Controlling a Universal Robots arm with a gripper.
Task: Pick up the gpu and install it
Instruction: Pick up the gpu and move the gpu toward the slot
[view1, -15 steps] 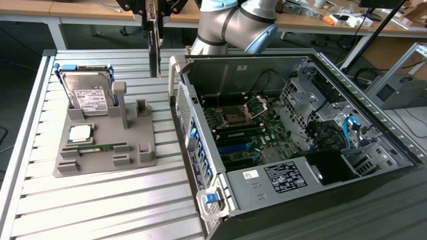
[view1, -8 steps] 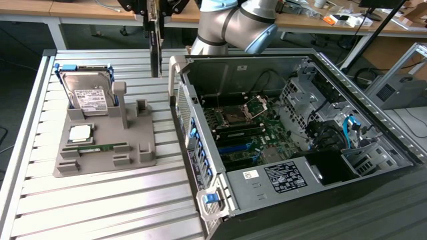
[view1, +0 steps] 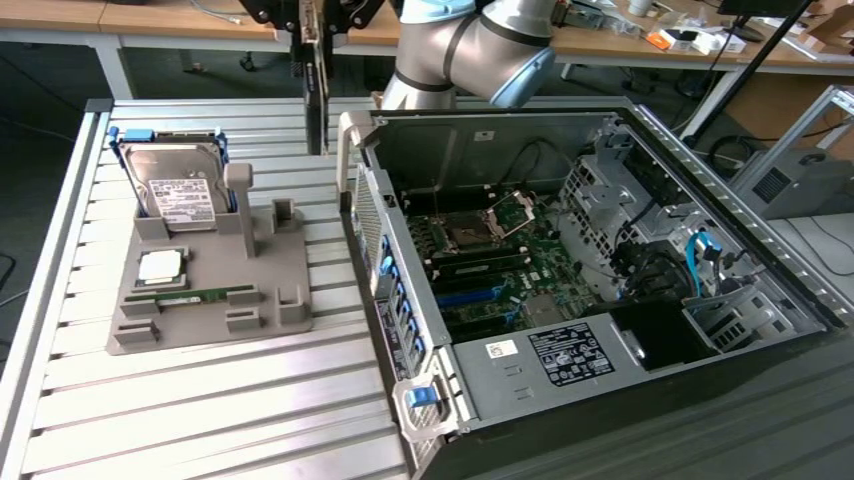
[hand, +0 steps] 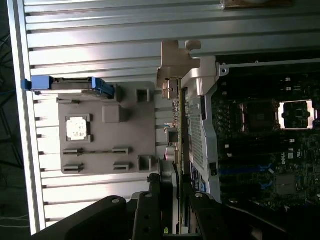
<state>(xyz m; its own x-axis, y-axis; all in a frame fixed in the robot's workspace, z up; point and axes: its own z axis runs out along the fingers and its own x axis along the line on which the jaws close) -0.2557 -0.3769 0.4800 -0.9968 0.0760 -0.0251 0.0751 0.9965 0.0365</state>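
Black-fingered, pinching the gpu (view1: 315, 100) in the gripper (view1: 314, 35), holding it upright above the bench (view1: 200, 400), likely for slotting edge-first.

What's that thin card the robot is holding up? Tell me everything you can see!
The gpu is a thin, flat, dark circuit card, seen edge-on. It hangs upright in the air, clamped in the gripper. It is above the slatted metal table, between the grey parts holder and the open computer case. Nothing but the gripper seems to touch it.
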